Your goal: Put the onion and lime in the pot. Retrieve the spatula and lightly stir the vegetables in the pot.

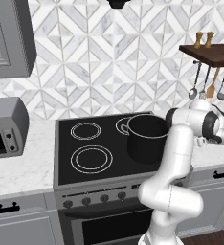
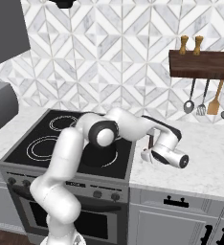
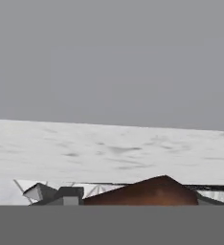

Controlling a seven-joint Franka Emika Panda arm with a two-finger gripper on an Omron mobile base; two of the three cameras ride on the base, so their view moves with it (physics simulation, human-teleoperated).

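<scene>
The dark pot (image 1: pixel 145 139) stands on the stove's right side, its inside hidden from here. My arm reaches past it to the counter right of the stove. There my gripper (image 2: pixel 147 155) lies low and nearly level over the marble. In the hand view a red-brown onion (image 3: pixel 150 190) fills the gap between the fingers (image 3: pixel 61 195), which press against its sides. The wooden spatula (image 2: pixel 214 103) hangs on the rack under the shelf. The lime is out of sight.
The black cooktop (image 1: pixel 90 160) has bare burner rings at its left. A wooden shelf (image 2: pixel 202 64) carries two grinders, with a ladle and other utensils hanging beside the spatula. A toaster oven (image 1: pixel 4 127) sits on the left counter.
</scene>
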